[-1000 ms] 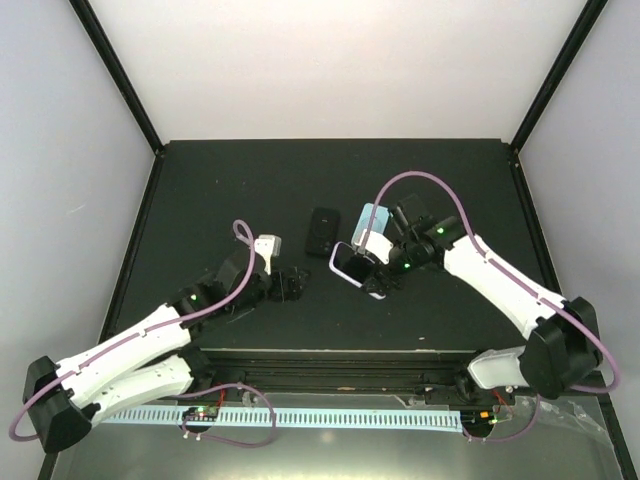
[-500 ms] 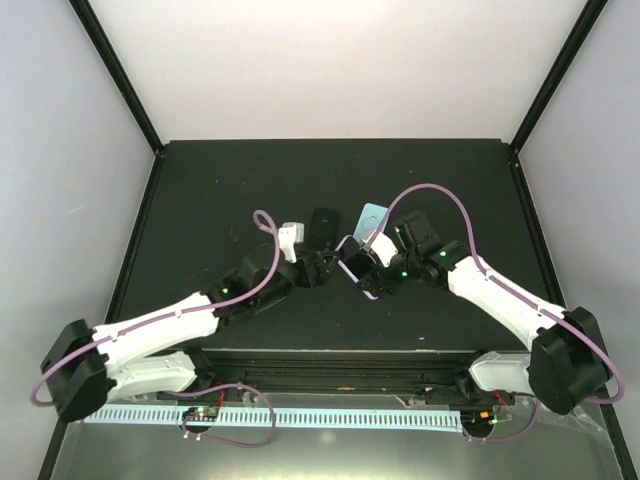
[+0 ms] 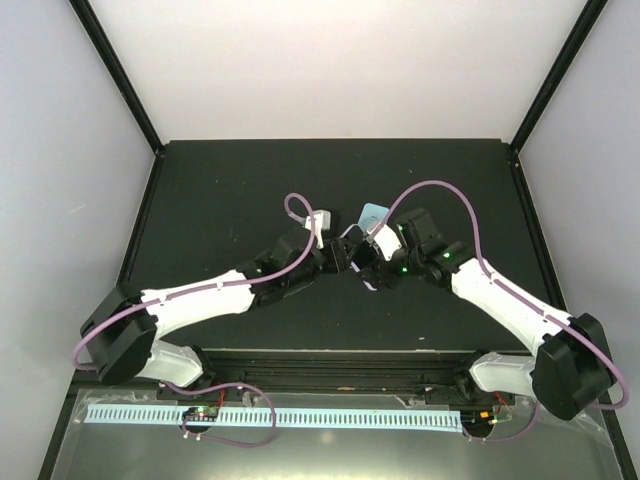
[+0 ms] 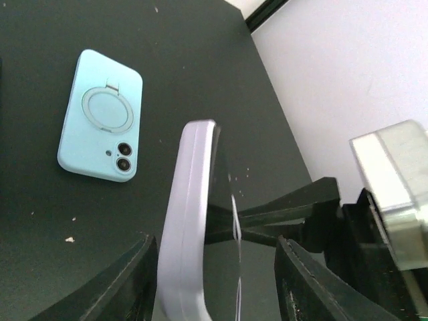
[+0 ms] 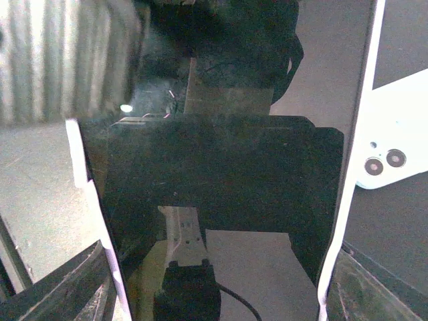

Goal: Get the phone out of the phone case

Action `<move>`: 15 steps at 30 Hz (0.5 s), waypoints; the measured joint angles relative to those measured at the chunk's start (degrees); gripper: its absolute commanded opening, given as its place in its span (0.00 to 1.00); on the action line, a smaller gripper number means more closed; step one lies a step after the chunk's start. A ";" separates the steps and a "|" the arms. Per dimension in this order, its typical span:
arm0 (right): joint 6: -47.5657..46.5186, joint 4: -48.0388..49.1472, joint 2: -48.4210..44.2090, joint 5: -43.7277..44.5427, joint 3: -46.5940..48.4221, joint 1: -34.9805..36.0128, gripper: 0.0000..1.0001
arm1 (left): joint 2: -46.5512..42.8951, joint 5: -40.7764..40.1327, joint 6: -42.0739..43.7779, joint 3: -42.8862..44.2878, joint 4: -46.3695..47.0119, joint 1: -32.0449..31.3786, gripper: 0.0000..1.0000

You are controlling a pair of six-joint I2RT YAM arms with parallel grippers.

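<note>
Left gripper [image 3: 342, 254] is set astride the phone [image 5: 221, 180] in its lilac case [image 4: 184, 214], held edge-on above the tabletop [image 3: 220, 190] centre; whether it is clamped cannot be told. Phone is gripped across its width by right gripper [image 3: 368, 262]. Blue case [image 4: 100, 114] is laid flat just beyond, toward the far edge.

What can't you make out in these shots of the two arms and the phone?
Left wrist: the bottom edge cuts off the phone at its lower end.
Top view: the left arm and right arm cover most of the phone.
Right wrist: reflections blur the screen; the right edge cuts off the blue case.
</note>
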 measured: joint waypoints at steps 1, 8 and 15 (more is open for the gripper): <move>0.39 0.13 0.00 0.48 0.00 0.00 0.45 | 0.85 0.26 -0.39 0.17 0.00 0.00 0.43; 1.90 0.26 0.85 2.08 0.59 0.00 0.46 | 5.46 2.12 -2.27 1.51 0.81 0.17 0.11; 2.93 0.15 1.36 2.86 0.98 -0.44 0.84 | 7.43 6.80 -2.14 1.90 3.98 2.19 0.02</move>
